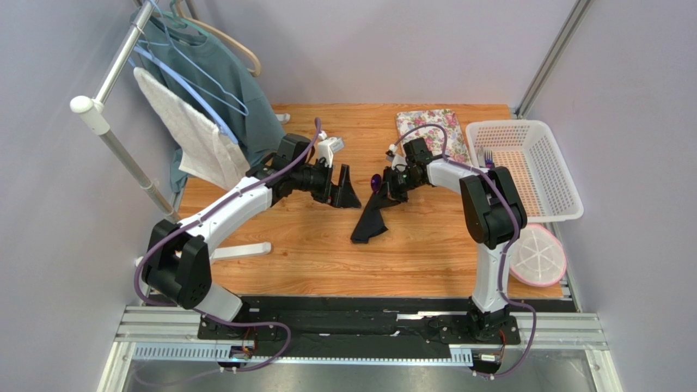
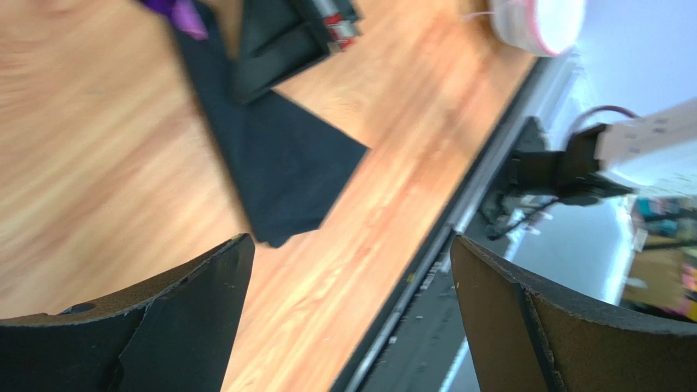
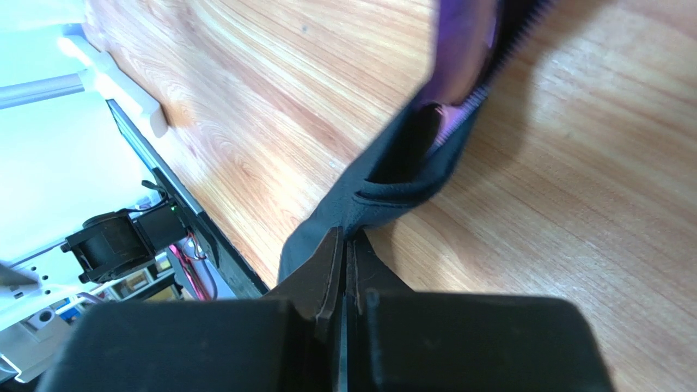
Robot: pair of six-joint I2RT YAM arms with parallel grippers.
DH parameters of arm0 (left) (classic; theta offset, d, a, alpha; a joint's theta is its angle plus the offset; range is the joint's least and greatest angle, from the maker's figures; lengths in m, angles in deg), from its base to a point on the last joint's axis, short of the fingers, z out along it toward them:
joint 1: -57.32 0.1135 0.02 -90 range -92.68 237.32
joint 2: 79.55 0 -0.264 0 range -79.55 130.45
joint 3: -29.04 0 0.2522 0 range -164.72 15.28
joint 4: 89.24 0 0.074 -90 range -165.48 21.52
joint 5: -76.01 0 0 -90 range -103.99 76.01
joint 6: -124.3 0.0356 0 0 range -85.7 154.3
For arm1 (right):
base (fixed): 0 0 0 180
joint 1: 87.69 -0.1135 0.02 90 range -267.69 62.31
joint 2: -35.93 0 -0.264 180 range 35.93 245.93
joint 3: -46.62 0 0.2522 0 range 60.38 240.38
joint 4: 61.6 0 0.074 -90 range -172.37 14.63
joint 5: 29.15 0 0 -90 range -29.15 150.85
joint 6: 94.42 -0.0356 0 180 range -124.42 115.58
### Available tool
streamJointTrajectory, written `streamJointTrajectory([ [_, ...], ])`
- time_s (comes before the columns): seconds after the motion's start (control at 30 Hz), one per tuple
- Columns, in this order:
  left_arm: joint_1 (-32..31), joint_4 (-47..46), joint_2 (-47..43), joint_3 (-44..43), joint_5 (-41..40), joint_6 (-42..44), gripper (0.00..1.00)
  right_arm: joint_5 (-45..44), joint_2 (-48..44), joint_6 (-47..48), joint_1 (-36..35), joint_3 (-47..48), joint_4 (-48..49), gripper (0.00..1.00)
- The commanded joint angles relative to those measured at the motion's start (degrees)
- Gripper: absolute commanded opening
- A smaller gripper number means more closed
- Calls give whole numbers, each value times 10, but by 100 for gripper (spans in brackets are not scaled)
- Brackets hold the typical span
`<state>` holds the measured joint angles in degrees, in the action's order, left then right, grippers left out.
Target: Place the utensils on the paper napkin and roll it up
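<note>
- The right gripper [image 1: 388, 188] has its jaws pressed together on a fold of the black paper napkin [image 1: 370, 219]. In the right wrist view the fingertips [image 3: 331, 269] pinch the sheet's edge.
- The left gripper [image 1: 345, 194] has its jaws spread wide with nothing between them. It is just left of the napkin and apart from it.
- The napkin is bunched into a long, loose bundle in the middle of the wooden table [image 1: 311, 261]. It runs from the right gripper toward the near edge.
- A glossy purple utensil [image 1: 375, 181] pokes its rounded end out of the bundle's far end, right beside the right gripper.
- A floral mat [image 1: 433, 131] lies at the far edge, behind the right gripper.
- A white mesh basket [image 1: 564, 192] sits just right of the mat, and a purple fork [image 1: 488, 155] rests inside against its left wall.
- A round pink-rimmed lid [image 1: 537, 255] lies in front of the basket.
- A clothes rack [image 1: 123, 122] stands at the left with a teal garment [image 1: 217, 73], a white cloth and hangers on it.
</note>
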<state>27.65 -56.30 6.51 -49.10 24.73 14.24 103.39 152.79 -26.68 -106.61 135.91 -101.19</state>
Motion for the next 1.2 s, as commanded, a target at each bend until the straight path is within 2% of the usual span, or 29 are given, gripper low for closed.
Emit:
streamJointTrajectory([
  [0.0, 6, 75, -48, -22, -70, 78, 99, 12, -44, -3, 3, -5, 42, 0],
  [0.23, 32, -15, -99, 32, -63, 68, 99, 18, -58, 8, 4, 2, 38, 0],
  [0.37, 51, 25, -83, 2, 21, 106, 99, 35, -73, 15, 3, 5, 34, 0],
  [0.47, 61, 38, -79, -18, 52, 125, 99, 55, -91, 27, 2, 8, 30, 0],
  [0.63, 64, 18, -94, -22, 56, 129, 99, 71, -117, 57, 0, 16, 3, 0],
  [0.77, 67, -6, -112, -3, 66, 98, 99, 86, -143, 78, -2, 28, -21, 0],
  [0.9, 83, -80, -147, 26, 90, 75, 99, 104, -174, 103, -4, 52, -66, 0],
  [1.0, 95, -110, -167, 26, 158, 57, 99, 114, -204, 132, -11, 70, -104, 0],
  [1.07, 95, -93, -176, 7, 193, 80, 99, 123, -218, 150, -15, 86, -123, 0],
  [1.17, 95, -54, -198, 3, 197, 113, 99, 135, -248, 162, -18, 103, -152, 0],
])
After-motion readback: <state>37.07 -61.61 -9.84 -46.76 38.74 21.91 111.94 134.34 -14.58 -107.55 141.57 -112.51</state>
